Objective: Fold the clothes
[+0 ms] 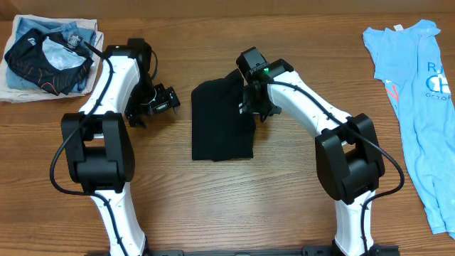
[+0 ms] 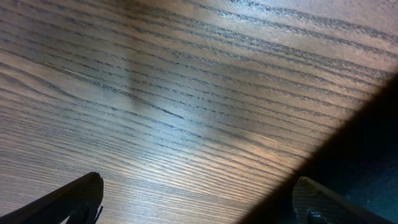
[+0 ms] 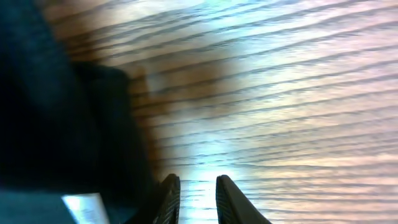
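Fingers on the right (image 3: 169, 193) stand narrowly apart, empty, over bare worktop (image 3: 298, 93) just beside the shirt (image 1: 220, 121), which lies folded in a black oblong mid-worktop, while fingers on the left (image 2: 74, 196) spread wide, empty, near its other edge.

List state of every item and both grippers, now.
black T-shirt: folded to a rectangle, lying flat.
light blue T-shirt: unfolded, laid out.
black garment with orange lines: crumpled, atop clothes pile.
left gripper: wide open, empty.
right gripper: jaws barely apart, empty, at black T-shirt's edge.
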